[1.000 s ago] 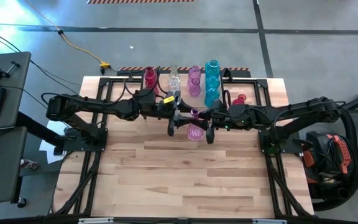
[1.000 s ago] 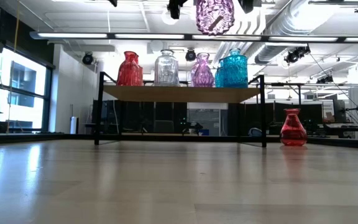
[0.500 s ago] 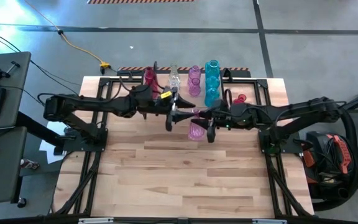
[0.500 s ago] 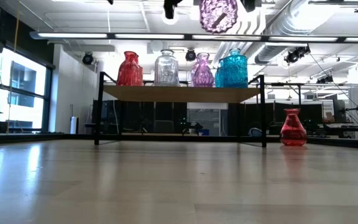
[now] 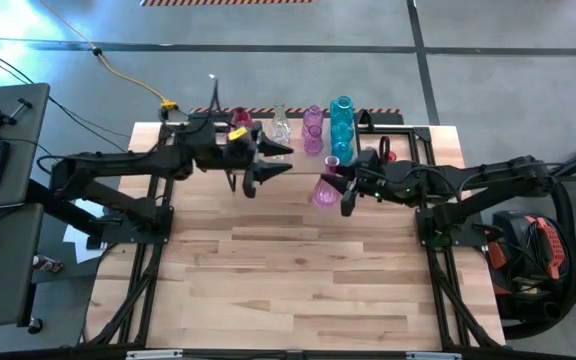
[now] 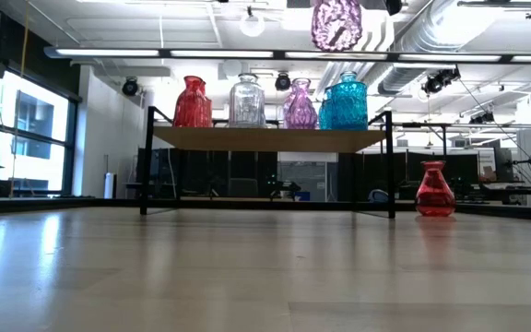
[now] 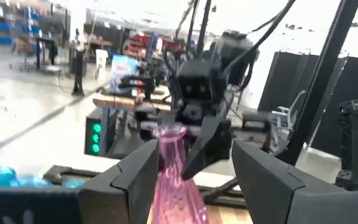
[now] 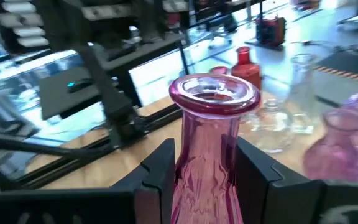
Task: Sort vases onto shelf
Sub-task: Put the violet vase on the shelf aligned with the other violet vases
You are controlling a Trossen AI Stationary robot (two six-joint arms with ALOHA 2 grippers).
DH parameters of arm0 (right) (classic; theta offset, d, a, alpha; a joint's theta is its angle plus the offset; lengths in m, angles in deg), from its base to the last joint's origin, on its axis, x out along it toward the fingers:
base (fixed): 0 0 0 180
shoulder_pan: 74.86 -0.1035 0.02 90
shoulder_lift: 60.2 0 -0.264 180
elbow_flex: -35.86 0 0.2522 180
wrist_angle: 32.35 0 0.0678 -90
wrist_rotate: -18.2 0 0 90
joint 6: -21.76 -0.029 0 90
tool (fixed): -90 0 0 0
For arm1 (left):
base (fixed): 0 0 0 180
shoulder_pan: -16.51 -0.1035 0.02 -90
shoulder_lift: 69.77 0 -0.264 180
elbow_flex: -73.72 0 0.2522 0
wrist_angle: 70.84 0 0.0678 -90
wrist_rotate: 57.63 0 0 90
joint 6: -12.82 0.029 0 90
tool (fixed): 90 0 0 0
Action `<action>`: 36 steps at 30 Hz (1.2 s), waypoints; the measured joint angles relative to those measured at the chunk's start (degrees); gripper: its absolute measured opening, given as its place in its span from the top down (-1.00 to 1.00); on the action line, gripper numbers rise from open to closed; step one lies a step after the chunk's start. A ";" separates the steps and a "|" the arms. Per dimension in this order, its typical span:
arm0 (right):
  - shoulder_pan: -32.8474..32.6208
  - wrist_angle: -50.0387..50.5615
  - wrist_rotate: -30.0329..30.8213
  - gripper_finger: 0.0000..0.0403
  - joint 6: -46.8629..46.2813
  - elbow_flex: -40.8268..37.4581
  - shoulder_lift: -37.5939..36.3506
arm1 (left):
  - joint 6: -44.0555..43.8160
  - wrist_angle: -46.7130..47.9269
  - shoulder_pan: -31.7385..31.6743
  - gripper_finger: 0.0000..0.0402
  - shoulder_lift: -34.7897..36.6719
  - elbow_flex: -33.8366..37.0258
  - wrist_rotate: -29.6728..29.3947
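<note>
Now the right gripper (image 5: pixel 336 188) is holding 1 pink vase (image 5: pixel 324 190) by its neck, lifted near the shelf (image 6: pixel 267 137); the left gripper (image 5: pixel 258 170) is standing wide and empty. Smooth, probably brittle glass: the narrow neck is serving best.

An overhead camera looks straight down on the whole table (image 5: pixel 298 280), both arms reaching in from the frame's left and right edges. A second camera sits at tabletop height, facing level across the boards to the shelf (image 6: pixel 270 138) at mid-frame and the room behind. Each wrist camera looks forward, close up, past its own two dark fingers. Both wrist views share one pink vase (image 7: pixel 174 180), seen from opposite sides; it also shows at centre overhead and at the top edge of the low view.
</note>
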 joint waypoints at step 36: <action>-4.07 -27.84 38.77 0.51 13.96 0.05 25.37 | 9.77 4.81 -14.69 0.03 14.30 0.04 0.08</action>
